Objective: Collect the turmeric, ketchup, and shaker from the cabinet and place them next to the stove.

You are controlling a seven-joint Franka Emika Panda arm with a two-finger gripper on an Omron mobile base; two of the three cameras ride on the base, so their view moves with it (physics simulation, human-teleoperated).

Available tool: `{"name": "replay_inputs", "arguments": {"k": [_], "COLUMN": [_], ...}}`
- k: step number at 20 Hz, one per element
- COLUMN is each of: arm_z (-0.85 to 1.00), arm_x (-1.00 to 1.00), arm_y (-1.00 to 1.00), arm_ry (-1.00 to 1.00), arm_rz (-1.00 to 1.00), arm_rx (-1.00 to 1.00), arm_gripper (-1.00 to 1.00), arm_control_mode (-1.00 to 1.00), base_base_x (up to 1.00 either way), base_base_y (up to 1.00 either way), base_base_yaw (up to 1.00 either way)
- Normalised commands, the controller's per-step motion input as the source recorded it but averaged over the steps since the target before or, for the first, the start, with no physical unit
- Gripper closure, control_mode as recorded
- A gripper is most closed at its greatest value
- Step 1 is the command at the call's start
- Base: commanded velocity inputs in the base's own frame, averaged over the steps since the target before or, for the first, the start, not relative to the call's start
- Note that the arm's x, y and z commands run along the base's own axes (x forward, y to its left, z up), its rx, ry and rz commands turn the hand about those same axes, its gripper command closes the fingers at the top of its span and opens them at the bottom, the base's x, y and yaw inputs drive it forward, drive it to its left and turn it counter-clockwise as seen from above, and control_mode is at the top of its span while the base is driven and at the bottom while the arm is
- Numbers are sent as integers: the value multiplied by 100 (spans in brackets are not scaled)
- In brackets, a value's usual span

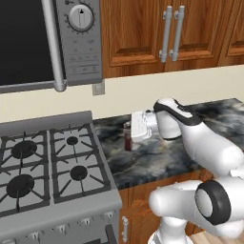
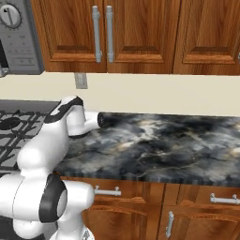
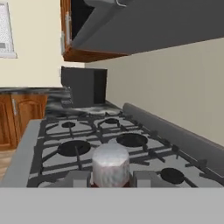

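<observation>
The ketchup (image 1: pixel 127 142), a slim dark red bottle, is held upright above the counter's left end, right beside the stove (image 1: pixel 47 162). My gripper (image 1: pixel 127 131) reaches in level from the right and is shut on the bottle's upper part. In the hand view the bottle's pale grey cap (image 3: pixel 110 164) sits between my fingertips, gripper (image 3: pixel 111 177), with the stove's burners (image 3: pixel 87 140) spread out beyond it. Wooden cabinet doors (image 1: pixel 167 33) with grey bar handles hang shut above the counter. The turmeric and the shaker are out of view.
A dark marble counter (image 2: pixel 164 145) runs right from the stove (image 2: pixel 14 131). The grey microwave (image 1: pixel 76 38) hangs over the burners. A wall outlet (image 1: pixel 98 88) sits on the cream backsplash. Past the stove, a dark boxy appliance (image 3: pixel 83 92) stands on another counter.
</observation>
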Motion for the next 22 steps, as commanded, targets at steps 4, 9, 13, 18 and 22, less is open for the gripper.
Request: {"name": "replay_inputs", "arguments": {"k": [4, 9, 13, 18, 22], "arm_z": [-24, -25, -39, -40, -26], "arm_x": [55, 46, 47, 32, 21], "arm_y": [14, 17, 22, 21, 3], "arm_ry": [3, 0, 0, 0, 0], "arm_rz": [13, 14, 12, 7, 0], "arm_rx": [0, 0, 0, 0, -3], "arm_gripper": [100, 100, 100, 100, 100], "arm_control_mode": [-100, -100, -100, -100, -100], "base_base_x": [0, 0, 0, 0, 0], "base_base_y": [0, 0, 0, 0, 0], "base_base_yaw": [0, 0, 0, 0, 0]}}
